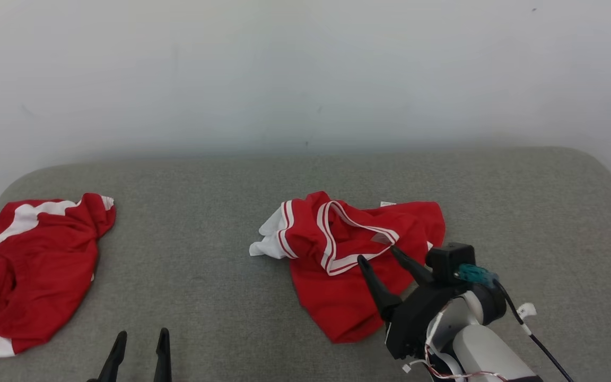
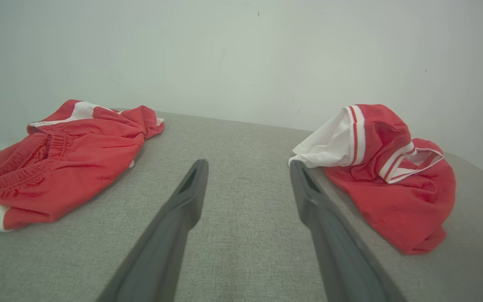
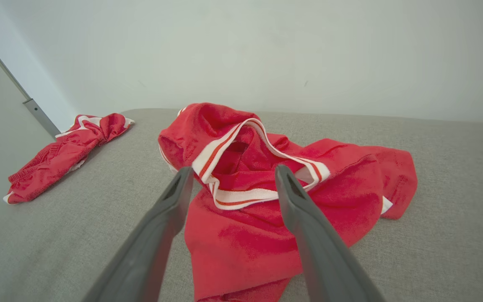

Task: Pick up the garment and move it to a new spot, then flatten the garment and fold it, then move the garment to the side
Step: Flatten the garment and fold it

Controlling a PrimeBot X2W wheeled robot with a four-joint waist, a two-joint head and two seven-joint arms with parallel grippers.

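A crumpled red garment (image 1: 337,265) with white-and-red striped trim lies at the middle of the grey table (image 1: 204,254); it also shows in the left wrist view (image 2: 396,184) and the right wrist view (image 3: 266,197). My right gripper (image 1: 377,254) hovers open over its near right part, fingers spread on either side of the striped collar (image 3: 233,184). My left gripper (image 1: 141,339) stands open at the table's front left, nothing between its fingers (image 2: 183,201).
A second red garment (image 1: 35,265) with white patches lies bunched at the table's left end, also seen in the left wrist view (image 2: 57,159). A pale wall (image 1: 305,69) runs behind the table. Bare grey cloth lies between the two garments.
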